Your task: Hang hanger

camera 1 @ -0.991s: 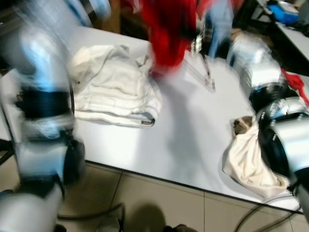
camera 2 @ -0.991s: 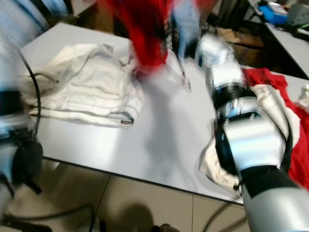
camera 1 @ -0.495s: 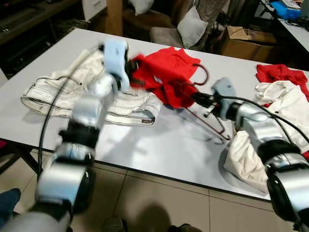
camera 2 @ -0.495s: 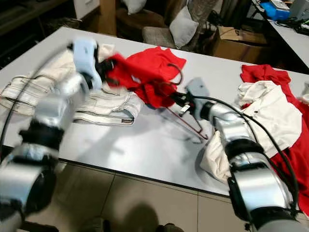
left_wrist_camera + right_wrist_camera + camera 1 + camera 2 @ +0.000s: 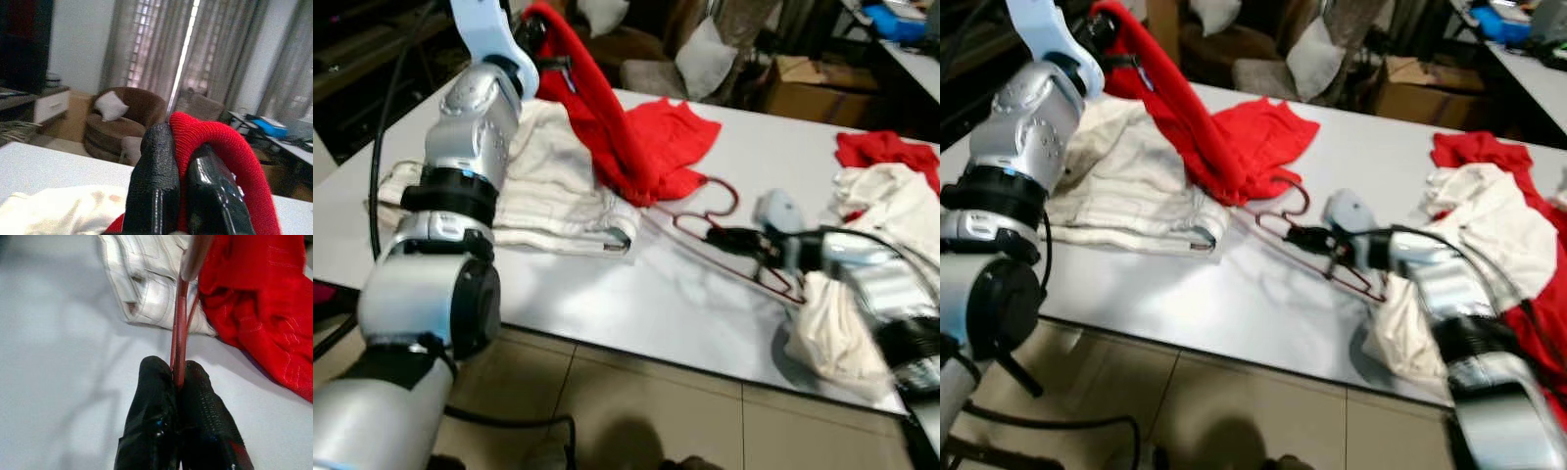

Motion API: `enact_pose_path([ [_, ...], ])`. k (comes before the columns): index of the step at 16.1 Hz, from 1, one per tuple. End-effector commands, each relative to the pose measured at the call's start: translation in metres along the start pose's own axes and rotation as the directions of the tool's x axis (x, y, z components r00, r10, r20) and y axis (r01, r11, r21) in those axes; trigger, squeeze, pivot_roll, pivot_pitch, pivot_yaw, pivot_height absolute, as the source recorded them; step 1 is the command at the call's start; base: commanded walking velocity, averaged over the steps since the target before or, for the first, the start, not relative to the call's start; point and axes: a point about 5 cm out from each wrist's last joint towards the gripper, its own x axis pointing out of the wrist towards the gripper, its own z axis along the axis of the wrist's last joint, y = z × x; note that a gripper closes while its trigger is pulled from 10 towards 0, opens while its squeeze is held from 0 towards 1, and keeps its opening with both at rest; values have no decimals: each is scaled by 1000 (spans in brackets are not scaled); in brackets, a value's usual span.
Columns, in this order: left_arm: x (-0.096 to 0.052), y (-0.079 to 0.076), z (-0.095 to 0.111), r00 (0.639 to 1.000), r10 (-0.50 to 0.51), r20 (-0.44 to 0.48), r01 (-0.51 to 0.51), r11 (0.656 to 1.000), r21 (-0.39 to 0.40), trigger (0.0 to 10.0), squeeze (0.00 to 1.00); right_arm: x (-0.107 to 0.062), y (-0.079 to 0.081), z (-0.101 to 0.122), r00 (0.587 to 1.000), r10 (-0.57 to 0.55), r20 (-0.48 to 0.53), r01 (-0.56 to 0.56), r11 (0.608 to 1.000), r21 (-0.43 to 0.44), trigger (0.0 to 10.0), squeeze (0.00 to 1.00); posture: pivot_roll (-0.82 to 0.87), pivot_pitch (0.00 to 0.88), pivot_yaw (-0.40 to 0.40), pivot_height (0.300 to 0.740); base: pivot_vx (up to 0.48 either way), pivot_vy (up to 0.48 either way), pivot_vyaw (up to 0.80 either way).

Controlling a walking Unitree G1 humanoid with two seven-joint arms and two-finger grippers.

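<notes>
left tool (image 5: 178, 161) raised gripping red shirt (image 5: 636, 147), right tool (image 5: 177, 382) pinching hanger (image 5: 724, 230)

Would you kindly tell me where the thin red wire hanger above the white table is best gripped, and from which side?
Grip the thin red wire hanger on a straight side wire near its neck, coming low from the robot's right. It is held up off the white table, its far shoulder end at the red garment. The right gripper already pinches there.

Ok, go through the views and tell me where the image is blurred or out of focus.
Left eye view: mildly soft, the right gripper and its arm smeared, the left arm nearer the camera sharper. Right eye view: similar blur on the right arm beside the white cloth. Left wrist view: the left gripper and red garment fairly sharp, the room behind soft. Right wrist view: hanger fairly sharp, the table soft.
</notes>
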Motion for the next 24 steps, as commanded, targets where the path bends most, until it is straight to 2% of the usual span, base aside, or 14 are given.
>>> enact_pose_path([
  [1,-1,2,-6,1000,10,-23,-9,999,36,10000,0,-7,-1,13,999,31,30,-30,999,-21,10000,0,-4,0,-14,740,0,0,0],
  [2,-11,12,-41,989,9,-150,20,981,193,10000,0,-32,3,38,991,58,118,-55,998,-29,10000,0,-9,0,-11,740,0,0,0],
  [3,-16,16,-54,981,10,-195,36,972,231,10000,0,-41,5,45,987,62,151,-59,998,-27,10000,0,-12,0,-8,740,0,0,0],
  [4,-31,23,-82,956,-11,-294,125,921,370,10000,0,-59,10,61,976,46,215,-41,999,-25,10000,0,-24,0,3,740,0,0,0],
  [6,-50,25,-106,912,-123,-391,277,888,366,10000,0,-70,13,70,962,-19,274,23,1000,-9,10000,0,-52,0,22,740,0,0,0],
  [7,-66,25,-116,875,-206,-437,368,870,328,10000,1000,-74,16,74,949,-91,301,94,996,7,10000,0,-66,0,30,740,0,0,0],
  [12,-146,29,-110,570,-498,-653,741,656,146,10000,1000,-56,30,52,912,-369,178,334,922,198,10000,0,-93,0,56,740,0,0,0],
  [15,-164,26,-81,559,-599,-573,738,675,14,10000,1000,-49,36,50,886,-437,154,388,882,269,10000,0,-80,0,49,740,0,0,0],
  [17,-169,17,-57,583,-672,-457,731,679,-67,10000,1000,-43,35,49,846,-518,128,459,829,319,10000,0,-60,0,36,740,0,0,0],
  [18,-164,12,-47,635,-674,-376,703,707,-81,10000,1000,-41,34,49,820,-559,121,492,797,349,10000,0,-53,0,32,740,0,0,0],
  [19,-147,5,-45,769,-579,-271,589,806,-51,10000,1000,-40,33,51,773,-624,110,549,747,376,10000,0,-43,0,24,740,0,0,0],
  [20,-137,-2,-49,838,-499,-222,507,862,-27,10000,1000,-39,33,51,735,-673,86,598,702,387,10000,0,-44,0,24,740,0,0,0],
  [23,-132,-21,-61,934,-326,-144,328,945,-10,10000,1000,-34,42,46,605,-796,6,724,554,411,10000,0,-57,0,33,740,0,0,0],
  [24,-132,-20,-63,941,-303,-151,307,952,6,10000,1000,-33,44,47,599,-800,5,725,546,420,10000,0,-57,0,33,740,0,0,0],
])
